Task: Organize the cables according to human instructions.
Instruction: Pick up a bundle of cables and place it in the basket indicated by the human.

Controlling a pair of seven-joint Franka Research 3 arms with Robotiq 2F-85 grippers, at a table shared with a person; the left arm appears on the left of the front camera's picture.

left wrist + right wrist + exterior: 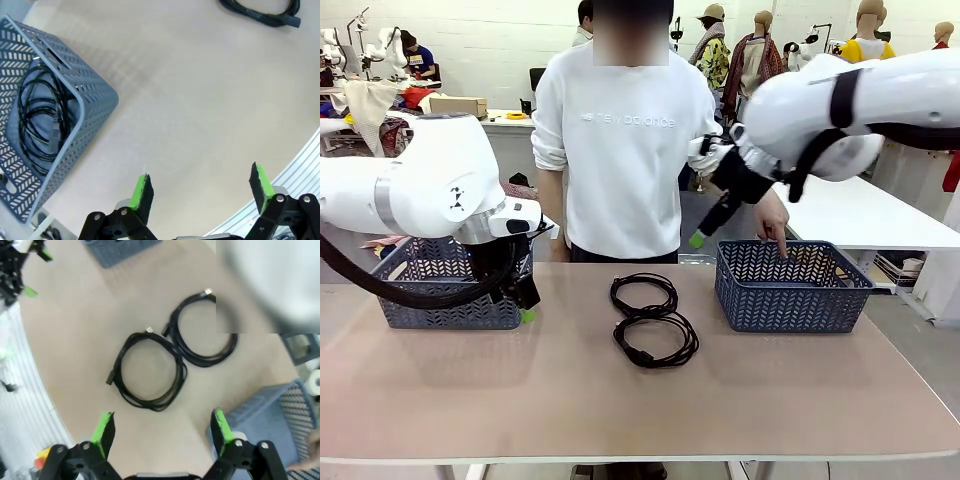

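Two black cable coils lie touching at the middle of the front view, on the table [520, 400]: the far coil [643, 294] above, the near coil [657, 340] below it. A left basket [440, 310] stands at mid-left and a right basket [790, 300] at mid-right. The person's hand [775, 222] points a finger down into the right basket. The left gripper [526, 306] hangs just in front of the left basket. The right gripper [701, 234] hovers above the table, up and left of the right basket.

In the left wrist view the left gripper [202, 186] stands wide open over bare table, nothing between its pads. The left basket [95, 100], at the left edge, holds a bundle of cables [40, 120]. Part of one table coil shows at the upper right; which one I cannot tell.

In the right wrist view the right gripper [162, 427] is spread wide and empty at the bottom. The near coil [150, 370] lies just above it at centre, the far coil [202, 330] up and right, touching it.
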